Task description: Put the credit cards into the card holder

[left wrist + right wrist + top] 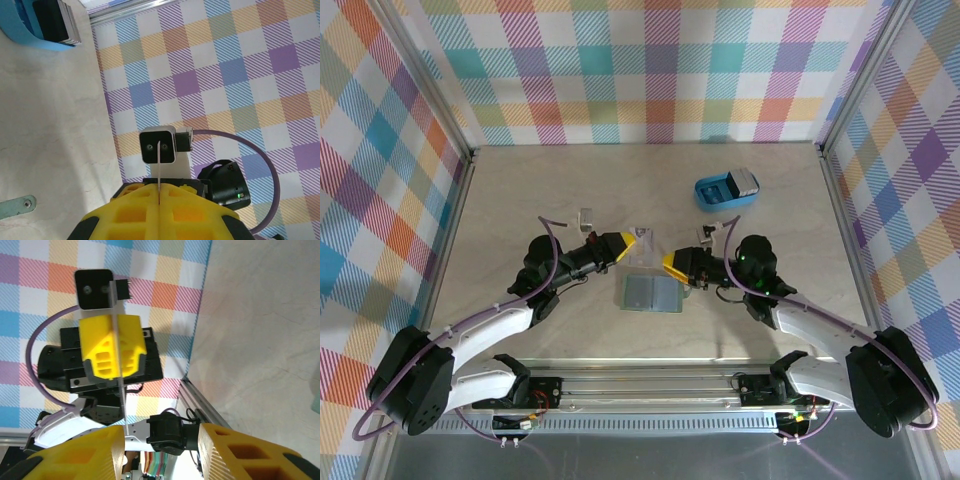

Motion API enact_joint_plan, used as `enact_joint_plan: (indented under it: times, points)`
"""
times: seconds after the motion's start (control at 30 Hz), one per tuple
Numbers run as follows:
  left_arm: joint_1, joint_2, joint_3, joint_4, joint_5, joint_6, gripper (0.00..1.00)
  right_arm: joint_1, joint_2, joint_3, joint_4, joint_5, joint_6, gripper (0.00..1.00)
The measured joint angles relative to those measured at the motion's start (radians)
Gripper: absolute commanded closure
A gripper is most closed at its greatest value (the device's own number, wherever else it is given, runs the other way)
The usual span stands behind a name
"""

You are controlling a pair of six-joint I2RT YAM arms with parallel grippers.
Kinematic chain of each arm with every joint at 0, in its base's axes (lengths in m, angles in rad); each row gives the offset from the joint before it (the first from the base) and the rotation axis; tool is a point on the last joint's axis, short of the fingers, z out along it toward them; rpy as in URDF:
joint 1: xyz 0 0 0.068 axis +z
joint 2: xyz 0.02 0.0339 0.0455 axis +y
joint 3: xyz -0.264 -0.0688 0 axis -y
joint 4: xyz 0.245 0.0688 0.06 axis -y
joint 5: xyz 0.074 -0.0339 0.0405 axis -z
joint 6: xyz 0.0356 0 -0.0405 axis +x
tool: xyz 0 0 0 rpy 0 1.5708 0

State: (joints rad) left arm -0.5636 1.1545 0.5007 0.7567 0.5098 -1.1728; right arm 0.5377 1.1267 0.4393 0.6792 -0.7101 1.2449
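Observation:
My left gripper (634, 241) is shut on a thin grey-white credit card (643, 256), held off the table just above the far edge of the sage-green card holder (650, 294). In the left wrist view the card (158, 162) shows edge-on, sticking out from the closed yellow fingers (135, 215). My right gripper (669, 263) faces it from the right and stands open. In the right wrist view, its fingers (90, 452) are wide apart; the card's edge (121, 390) reaches down close to the inner side of the left one. The left gripper (114, 347) faces me in that view.
A bright blue tray (712, 193) stands at the back right with more cards (744, 182) stacked in it; the tray (25, 35) also shows top left in the left wrist view. Checked walls and aluminium rails (840, 215) enclose the beige table.

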Motion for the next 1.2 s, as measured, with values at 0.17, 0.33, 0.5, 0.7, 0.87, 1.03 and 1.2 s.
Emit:
enact_joint_plan:
  times: [0.17, 0.33, 0.5, 0.7, 0.87, 1.03, 1.2]
  points:
    - [-0.011, 0.003, 0.0, 0.008, -0.005, -0.01, 1.0, 0.021, 0.032, 0.0, 0.09, 0.003, 0.025, 0.59]
    - [-0.023, 0.009, 0.0, 0.014, -0.007, -0.014, 1.0, 0.038, 0.077, 0.008, 0.122, -0.004, 0.035, 0.63]
    - [-0.026, 0.01, -0.001, 0.014, -0.007, -0.013, 1.0, 0.04, 0.092, 0.017, 0.163, -0.004, 0.051, 0.77]
    - [-0.026, 0.01, -0.001, 0.014, -0.006, -0.013, 1.0, 0.04, 0.101, 0.036, 0.185, -0.004, 0.053, 0.83]
    - [-0.026, 0.021, -0.001, 0.015, -0.007, -0.013, 1.0, 0.04, 0.13, 0.04, 0.21, -0.005, 0.059, 0.94]
    - [-0.024, 0.027, -0.003, 0.015, -0.014, -0.01, 0.61, 0.04, 0.139, 0.04, 0.222, -0.004, 0.066, 1.0]
    - [0.039, 0.019, -0.034, -0.005, 0.013, -0.002, 0.5, 0.041, 0.097, 0.016, 0.162, 0.052, 0.035, 1.0]
